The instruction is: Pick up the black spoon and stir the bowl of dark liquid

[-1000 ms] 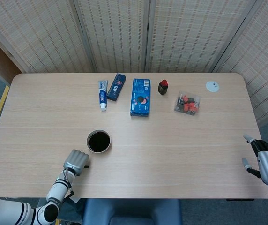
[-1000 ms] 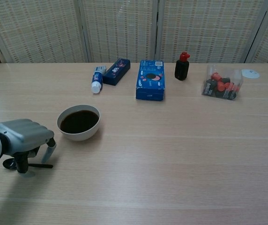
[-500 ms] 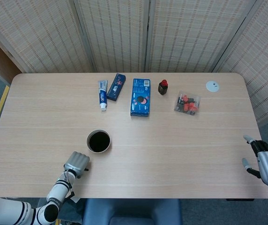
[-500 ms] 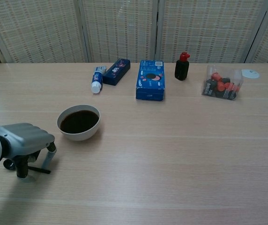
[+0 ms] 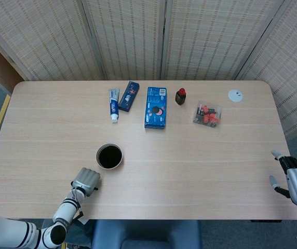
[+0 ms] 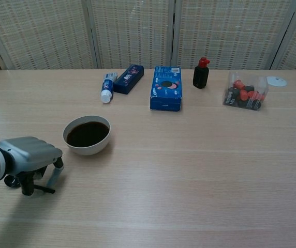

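Note:
The white bowl of dark liquid stands at the front left of the table. Just nearer than it, my left hand is curled down over the black spoon. The thumb and fingers pinch the spoon's handle low at the tabletop. The spoon's dark bowl end pokes out to the left of the hand, and the handle tip sticks out to the right. My right hand hangs beyond the table's right edge with its fingers spread and nothing in it. It shows only in the head view.
Along the back stand a toothpaste tube, a dark blue box, a blue cookie box, a black bottle with a red cap, a clear pack of red and black pieces and a white disc.
My left hand has barely moved. The spoon has turned slightly so its handle tip points nearer. The right hand has barely moved.

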{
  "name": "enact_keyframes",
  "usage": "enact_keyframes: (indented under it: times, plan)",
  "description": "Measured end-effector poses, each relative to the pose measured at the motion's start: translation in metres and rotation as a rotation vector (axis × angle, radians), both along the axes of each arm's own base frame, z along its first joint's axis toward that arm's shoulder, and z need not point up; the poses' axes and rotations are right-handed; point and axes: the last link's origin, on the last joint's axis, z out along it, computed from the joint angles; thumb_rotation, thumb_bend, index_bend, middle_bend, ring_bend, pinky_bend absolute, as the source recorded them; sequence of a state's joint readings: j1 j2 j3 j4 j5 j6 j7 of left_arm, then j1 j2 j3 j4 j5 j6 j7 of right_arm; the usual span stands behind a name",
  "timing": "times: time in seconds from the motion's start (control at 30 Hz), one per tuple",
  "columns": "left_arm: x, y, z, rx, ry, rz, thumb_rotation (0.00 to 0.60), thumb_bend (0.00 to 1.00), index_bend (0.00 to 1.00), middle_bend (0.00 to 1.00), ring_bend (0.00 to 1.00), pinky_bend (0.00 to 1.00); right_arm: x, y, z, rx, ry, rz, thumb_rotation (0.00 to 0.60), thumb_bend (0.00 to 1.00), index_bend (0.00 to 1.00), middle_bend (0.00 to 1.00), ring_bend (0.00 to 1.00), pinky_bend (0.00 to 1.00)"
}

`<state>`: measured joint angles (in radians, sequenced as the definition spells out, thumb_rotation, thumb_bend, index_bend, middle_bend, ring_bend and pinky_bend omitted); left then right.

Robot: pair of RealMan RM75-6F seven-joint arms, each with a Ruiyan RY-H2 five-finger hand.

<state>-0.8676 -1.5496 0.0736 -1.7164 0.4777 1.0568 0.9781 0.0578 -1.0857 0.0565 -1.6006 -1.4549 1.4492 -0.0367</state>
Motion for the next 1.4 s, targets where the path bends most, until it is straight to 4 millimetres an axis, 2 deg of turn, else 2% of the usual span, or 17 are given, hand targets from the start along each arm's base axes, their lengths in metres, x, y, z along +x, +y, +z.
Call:
enact_keyframes:
  times: [0.47, 0.8, 1.1, 1.4]
  plan:
    - [-0.003, 0.001, -0.003, 0.004, -0.009, 0.006, 0.6, 0.35, 0.59, 1.0, 1.0, 1.0, 0.0, 0.001, 0.001, -0.003, -0.001, -0.005, 0.6, 0.34, 0.15, 0.3, 0.24, 0.38]
    - [-0.005, 0.003, 0.003, 0.026, -0.068, 0.013, 0.6, 0.36, 0.63, 1.0, 1.0, 1.0, -0.001, 0.002, 0.001, -0.006, -0.002, -0.004, 0.6, 0.34, 0.15, 0.31, 0.24, 0.38]
    - [-0.014, 0.009, 0.023, 0.064, -0.132, 0.069, 0.6, 0.36, 0.63, 1.0, 1.0, 1.0, 0.0, 0.001, 0.001, -0.006, -0.002, -0.002, 0.6, 0.34, 0.15, 0.31, 0.24, 0.38]
    - [-0.021, 0.02, 0.062, 0.151, -0.295, 0.161, 0.6, 0.36, 0.64, 1.0, 1.0, 1.0, 0.001, 0.0, 0.0, -0.002, -0.002, 0.002, 0.6, 0.34, 0.15, 0.31, 0.24, 0.38]
